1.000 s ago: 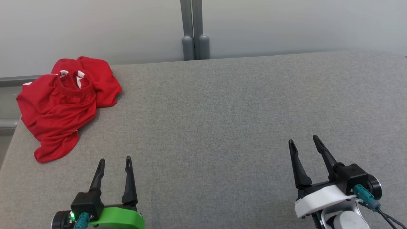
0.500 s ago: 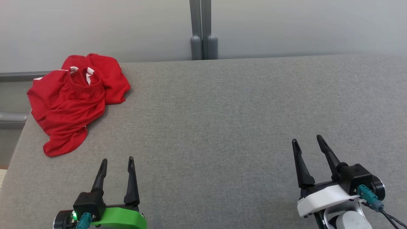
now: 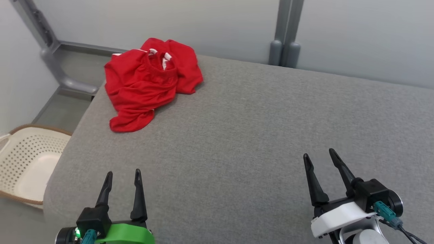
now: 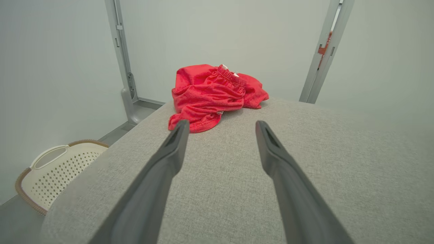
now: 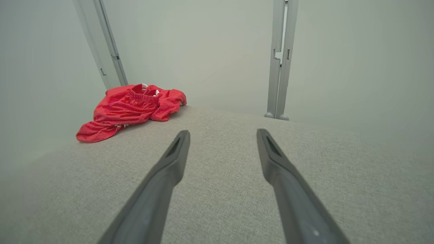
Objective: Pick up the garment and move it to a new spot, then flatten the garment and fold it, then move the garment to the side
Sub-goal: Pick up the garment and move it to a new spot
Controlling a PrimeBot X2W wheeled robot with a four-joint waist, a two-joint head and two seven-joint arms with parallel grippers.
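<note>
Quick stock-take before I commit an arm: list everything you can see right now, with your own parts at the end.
garment: one, red, crumpled at the table's far left corner
table: one, grey fabric top, under the garment
basket: one, cream with holes and a brown rim, on the floor left of the table
posts: two, grey, one behind the table, one at the back left corner
wall: pale grey, behind the table
left gripper: one, dark fingers, green mount, near left, open, empty
right gripper: one, dark fingers, white mount, near right, open, empty
</note>
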